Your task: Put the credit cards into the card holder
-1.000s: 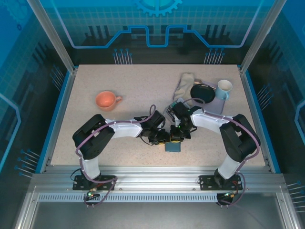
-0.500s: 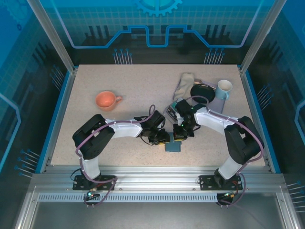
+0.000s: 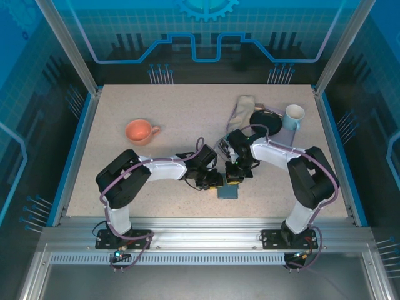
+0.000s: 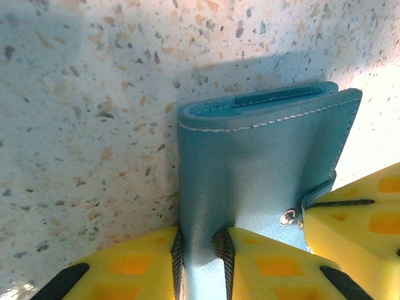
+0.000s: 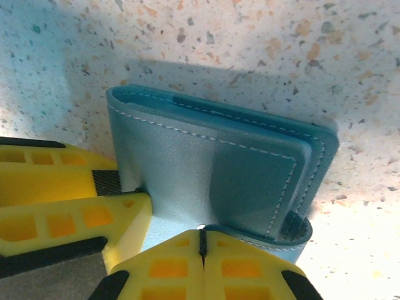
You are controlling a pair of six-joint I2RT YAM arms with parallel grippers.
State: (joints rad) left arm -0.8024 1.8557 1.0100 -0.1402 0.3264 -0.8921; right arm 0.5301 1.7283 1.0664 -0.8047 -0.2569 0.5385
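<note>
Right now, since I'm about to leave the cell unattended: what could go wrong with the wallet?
1. The left gripper pinches just one edge of the wallet; the leather could slip out.
2. The right gripper seems to nip the snap tab; pulling may drag the folded wallet instead of opening it.

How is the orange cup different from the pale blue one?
The orange cup is orange, and the pale cup is whitish blue. The orange cup stands alone on the left of the table. The pale cup stands far right, close beside a black dish. The orange cup looks wider and lower, and the pale cup looks narrower. Both stand upright with their mouths up, and each has one handle.
</note>
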